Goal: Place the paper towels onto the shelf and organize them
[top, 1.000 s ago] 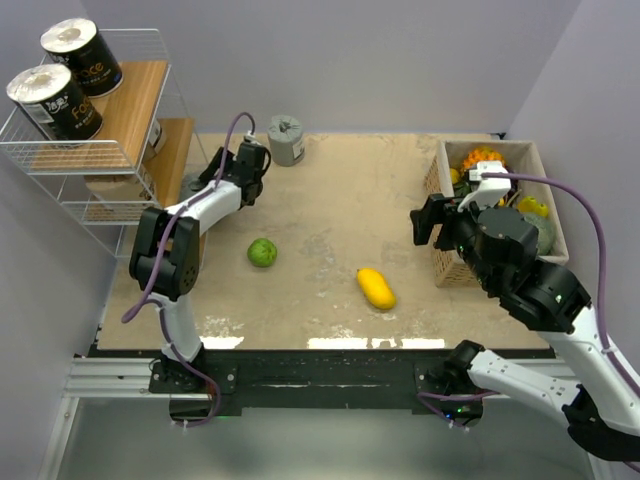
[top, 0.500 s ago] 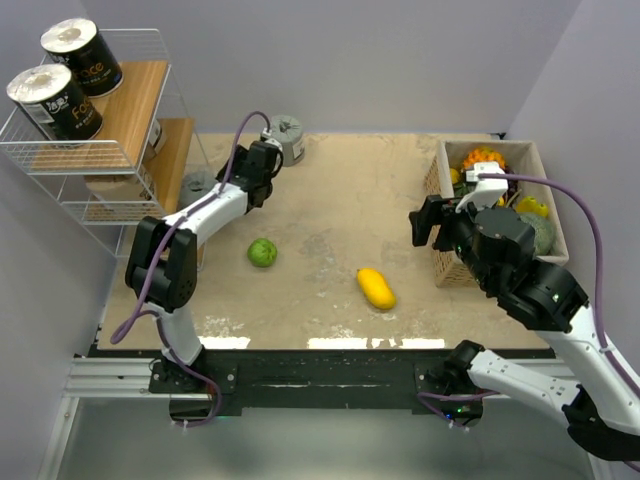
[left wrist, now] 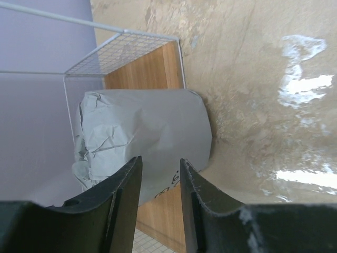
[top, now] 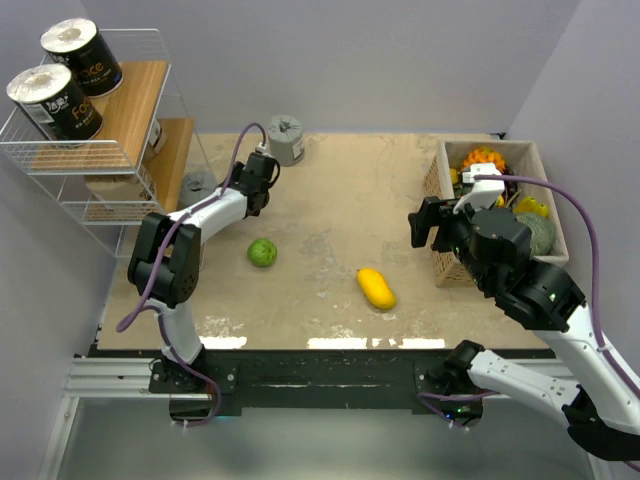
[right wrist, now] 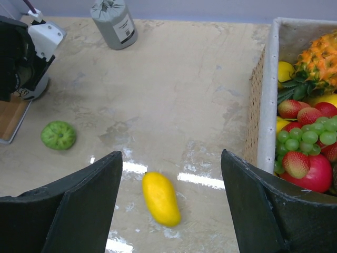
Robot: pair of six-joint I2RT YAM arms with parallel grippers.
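The shelf (top: 100, 150) stands at the far left with two black paper towel rolls (top: 68, 80) on its top tier. A tan roll (top: 108, 186) shows partly on a lower tier. One grey roll (top: 198, 184) stands on the table against the shelf's lowest board. It fills part of the left wrist view (left wrist: 145, 137). My left gripper (top: 256, 172) (left wrist: 159, 161) is narrowly open and empty, a short way from that roll. A second grey roll (top: 285, 140) (right wrist: 113, 23) stands by the back wall. My right gripper (top: 425, 225) (right wrist: 171, 154) is wide open and empty above the table.
A green fruit (top: 262, 252) (right wrist: 58, 135) and a yellow mango (top: 376, 288) (right wrist: 161, 198) lie mid-table. A tan box (top: 440, 190) (right wrist: 266, 95) of fruit stands at the right. The shelf's white wire corner (left wrist: 176, 39) is just behind the near grey roll.
My left gripper swung right toward the back grey roll, then drew back a little toward the front. The right arm has not moved.
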